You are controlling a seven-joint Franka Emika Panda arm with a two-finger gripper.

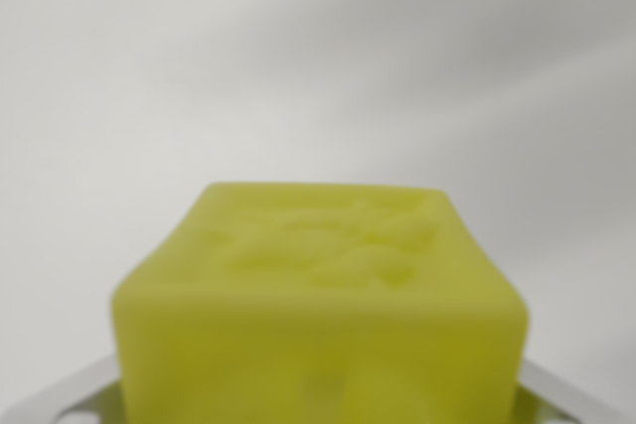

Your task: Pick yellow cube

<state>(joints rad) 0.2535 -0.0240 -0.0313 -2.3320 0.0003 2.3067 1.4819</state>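
Low in the wrist view, centre frame, sits the yellow cube (320, 315), very close to the camera and blurred. Its top face carries a raised embossed pattern, too soft to read as writing. Pale metal parts of the gripper (318, 404) show at the bottom corners on either side of the cube, touching or just beside its lower edges. Can't tell if the gripper is pinching the cube or spread. Behind it only a plain pale grey surface (298, 67), out of focus.
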